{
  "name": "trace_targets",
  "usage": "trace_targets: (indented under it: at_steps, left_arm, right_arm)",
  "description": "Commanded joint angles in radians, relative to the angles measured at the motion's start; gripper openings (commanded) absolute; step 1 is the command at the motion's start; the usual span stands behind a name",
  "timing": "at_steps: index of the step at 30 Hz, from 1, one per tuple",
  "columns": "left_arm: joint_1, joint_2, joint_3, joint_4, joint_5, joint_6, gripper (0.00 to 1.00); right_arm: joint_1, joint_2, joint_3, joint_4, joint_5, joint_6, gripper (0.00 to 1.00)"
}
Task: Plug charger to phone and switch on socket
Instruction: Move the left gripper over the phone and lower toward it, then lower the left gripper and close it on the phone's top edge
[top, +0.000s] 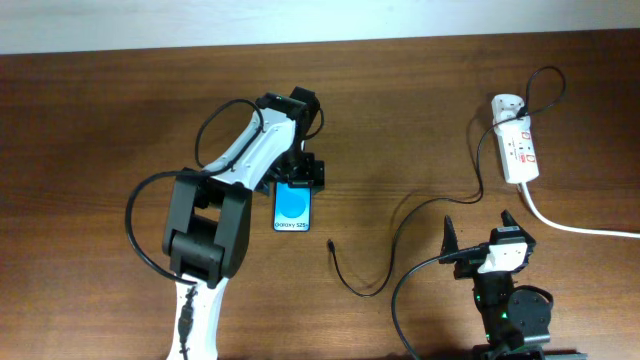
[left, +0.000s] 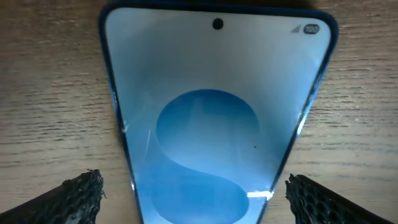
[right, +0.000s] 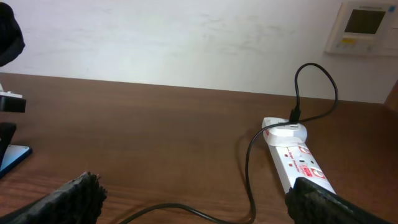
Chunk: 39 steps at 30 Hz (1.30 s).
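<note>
Dark wood-grain table (top: 100, 120) is filling the overhead view, and a pale wall (right: 186, 37) is rising behind it. The phone (top: 293, 207) is lying flat near the middle of the table, screen up. It is showing a bright blue disc on a lighter ground, with dark "Galaxy S25" text at its near end and dark edges round it. The left gripper (top: 300, 178) is hovering over the phone's far end with its jaws spread wide. In the left wrist view its fingertips (left: 81, 194) are standing outside both long edges of the phone (left: 211, 124), gripping nothing.

The charger (right: 247, 171) is trailing as a thin black cable from a white adapter (top: 506, 105) on the socket (top: 517, 145). Its plug tip (top: 330, 244) is lying loose, just right of the phone and apart from it. The socket, white and oblong with red markings, is sitting at the far right, its thick white cord (top: 570, 225) running off the edge. The right gripper (top: 478, 235) is waiting near the front edge, fully open and empty.
</note>
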Motion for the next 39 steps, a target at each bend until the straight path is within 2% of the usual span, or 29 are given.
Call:
trace_targets:
  at_steps: [1,17,21,25,31,33,39]
  left_arm:
    - [0.008,0.010,0.002,0.006,-0.036,0.026,0.99]
    - [0.008,0.011,0.002,0.034,-0.037,0.026,0.99]
    - [0.008,0.011,0.002,0.025,-0.076,0.027,0.99]
    - [0.008,0.011,0.002,0.024,-0.064,0.027,0.99]
    - [0.007,0.011,0.002,0.024,0.051,0.027,0.99]
    - [0.007,0.011,0.002,0.021,0.105,0.074,0.99]
    - [0.008,0.029,0.002,0.015,0.051,0.072,0.99]
  right_arm:
    - [-0.007,-0.007,-0.007,-0.006,-0.005,0.001,0.98]
    - [-0.007,-0.007,-0.007,-0.006,-0.005,0.001,0.98]
    - [-0.007,-0.007,-0.007,-0.006,-0.005,0.001,0.98]
    - [-0.007,-0.007,-0.007,-0.006,-0.005,0.001,0.98]
    - [-0.007,-0.007,-0.007,-0.006,-0.005,0.001,0.98]
    - [-0.007,-0.007,-0.007,-0.006,-0.005,0.001,0.99]
    - [-0.007,-0.007,-0.007,-0.006,-0.005,0.001,0.98]
